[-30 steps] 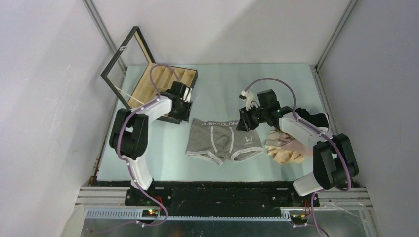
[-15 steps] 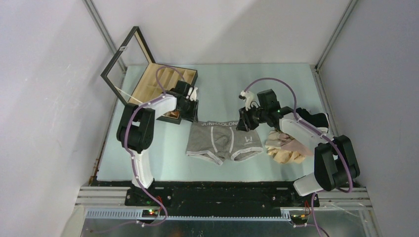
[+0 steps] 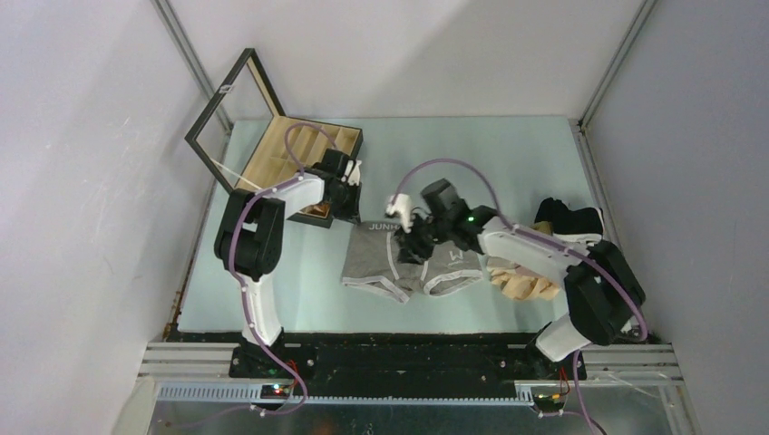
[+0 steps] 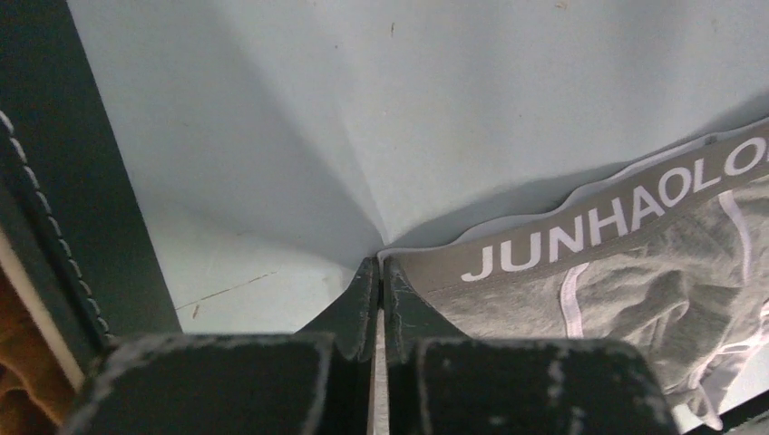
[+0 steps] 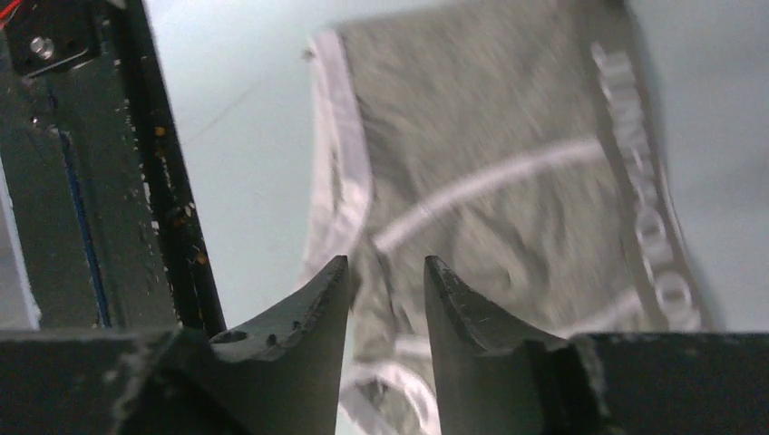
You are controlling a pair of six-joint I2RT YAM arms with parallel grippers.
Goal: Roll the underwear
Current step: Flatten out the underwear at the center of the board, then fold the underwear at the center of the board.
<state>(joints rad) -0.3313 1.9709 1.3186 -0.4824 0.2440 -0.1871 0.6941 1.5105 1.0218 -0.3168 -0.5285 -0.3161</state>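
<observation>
While the grey pair lies spread flat, table (image 3: pixel 508 154): its pale green top fills the middle of the overhead view, and the bare part at lower centre is the place to work.
Wooden box (image 3: pixel 272 149): upper left of the overhead view, lid up, just beside the left arm's wrist. Any pull on the cloth should stay clear of its near wall.
Grey underwear (image 3: pixel 376 267): centre of the overhead view, front up, band toward the top of the frame and legs toward the bottom. It is not yet rolled.
Beige heap (image 3: pixel 521 285): right of centre, near the grey pair's right leg. Keep it out of this roll.
Black pair (image 3: pixel 571 219): further right, apart from the grey pair.
Right gripper (image 5: pixel 385 263): over the middle of the grey pair, fingers a narrow gap apart with nothing between them. The cloth looks blurred in its wrist view.
Left gripper (image 4: pixel 379 265): fingers pressed to a thin slit at the band's left corner, seemingly nipping the edge. How much cloth is caught I cannot tell.
Waistband (image 4: pixel 617 213): lettered, with its left end right at the left fingertips.
Doing it well, as I judge: take a second hold on the band before lifting, since one corner alone would skew the cloth. Keep the band level and taut, flatten the wrinkles at the middle, then turn tightly from the band toward the legs.
</observation>
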